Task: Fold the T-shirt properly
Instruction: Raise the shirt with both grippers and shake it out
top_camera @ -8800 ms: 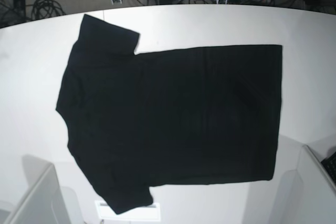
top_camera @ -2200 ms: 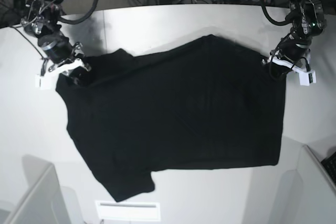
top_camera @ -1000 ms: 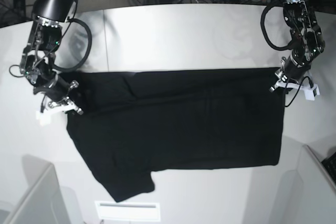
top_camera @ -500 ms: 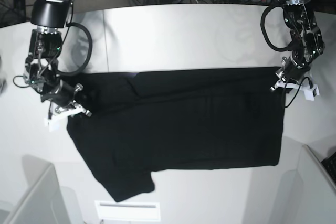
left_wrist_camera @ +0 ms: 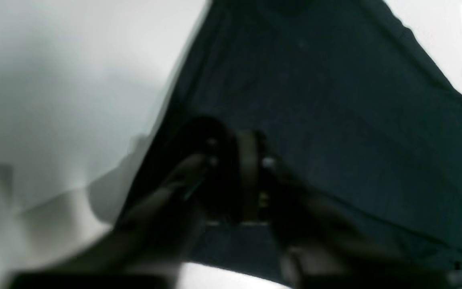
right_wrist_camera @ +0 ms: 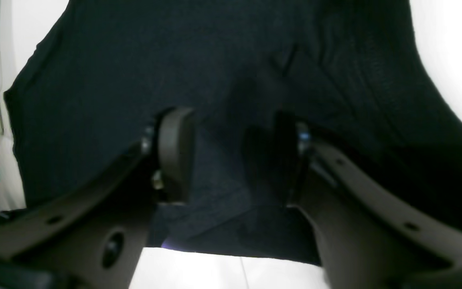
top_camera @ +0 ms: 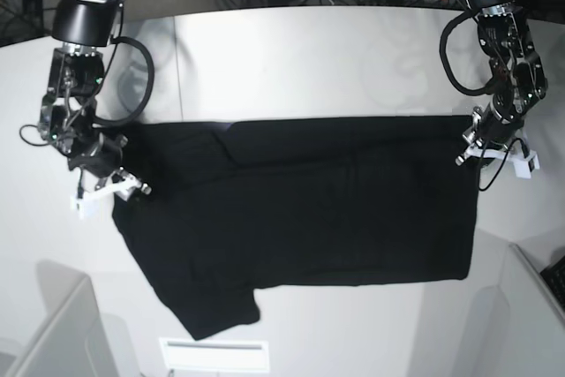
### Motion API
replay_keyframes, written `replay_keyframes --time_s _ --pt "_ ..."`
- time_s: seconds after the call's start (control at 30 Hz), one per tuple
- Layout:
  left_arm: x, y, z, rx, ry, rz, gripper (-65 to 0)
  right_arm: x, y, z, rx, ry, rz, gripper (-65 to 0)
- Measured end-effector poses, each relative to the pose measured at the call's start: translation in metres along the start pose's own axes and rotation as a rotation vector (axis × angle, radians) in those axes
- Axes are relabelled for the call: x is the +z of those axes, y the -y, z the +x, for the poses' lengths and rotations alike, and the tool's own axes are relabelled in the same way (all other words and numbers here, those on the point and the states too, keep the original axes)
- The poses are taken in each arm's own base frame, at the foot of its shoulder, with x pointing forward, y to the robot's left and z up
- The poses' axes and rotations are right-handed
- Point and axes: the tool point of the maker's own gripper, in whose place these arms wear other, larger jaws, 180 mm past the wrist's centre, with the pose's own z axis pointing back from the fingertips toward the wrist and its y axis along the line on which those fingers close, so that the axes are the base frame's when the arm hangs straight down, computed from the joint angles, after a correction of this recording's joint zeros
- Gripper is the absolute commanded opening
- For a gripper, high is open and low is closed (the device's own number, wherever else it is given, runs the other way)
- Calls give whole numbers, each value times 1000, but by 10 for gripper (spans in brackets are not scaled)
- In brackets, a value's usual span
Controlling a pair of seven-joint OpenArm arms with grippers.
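Note:
The black T-shirt (top_camera: 300,209) lies flat on the white table (top_camera: 309,68), its far edge folded over toward the front and one sleeve sticking out at the front left. My right gripper (top_camera: 108,193) sits at the shirt's left edge. In the right wrist view it (right_wrist_camera: 231,160) stands open just above the cloth (right_wrist_camera: 175,60), with nothing pinched. At the shirt's right edge is my left gripper (top_camera: 499,158). In the left wrist view its fingers (left_wrist_camera: 249,172) are blurred and close together over the cloth (left_wrist_camera: 335,120), so I cannot see whether they grip.
Grey bin walls rise at the front left (top_camera: 62,333) and front right (top_camera: 530,315) corners. A white label (top_camera: 212,355) lies at the table's front edge. Cables (top_camera: 79,11) and stands sit behind the table.
The right gripper has opened and let go of the shirt's left edge. The left gripper has risen and moved toward the front. The folded shirt has stayed where it was.

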Motion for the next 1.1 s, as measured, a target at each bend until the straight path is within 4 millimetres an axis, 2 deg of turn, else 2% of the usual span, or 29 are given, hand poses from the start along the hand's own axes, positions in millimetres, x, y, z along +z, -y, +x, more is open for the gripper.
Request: replay_keyframes --time_s 0.07,0.17,0.23,0.37,0.47,0.53,0.6,0.7,0.77,0.83,0.87,0.97,1.0,1.1 --pt "-2 5 7 1 15 -9 -359 4 6 11 -32 54 -5 -344" --pt "-5 15 21 6 45 -31 -255 18 26 28 -70 150 -39 -344" --pt "-11 17 25 22 44 -36 -217 32 38 31 -73 195 -67 -344" --pt "-14 17 33 42 57 -37 -202 59 46 20 -103 273 -95 -345" --pt "-2 19 36 13 83 -43 -204 78 50 3 -182 313 -116 -344" --pt "13 8 31 29 96 -45 -204 90 63 -13 -249 324 -170 -338" --pt "27 -16 19 98 87 -16 -209 98 73 -32 -278 309 -205 -335" --pt "50 -50 5 238 88 3 -209 99 75 -47 -300 283 -217 -291" --pt "64 -68 2 280 103 22 -209 94 69 -52 -323 285 -192 -261" --pt "72 -83 -12 280 77 60 -209 88 72 -63 -351 257 -198 -251" --pt "72 -85 -19 278 58 72 -209 84 75 -69 -366 237 -201 -251" --pt "65 -72 -26 271 30 35 -209 73 82 -78 -396 204 -213 -251" --pt "63 -68 -26 274 28 19 -209 70 82 -78 -404 201 -210 -251" --pt "51 -72 -33 301 8 36 -209 61 81 -72 -419 207 -199 -251"
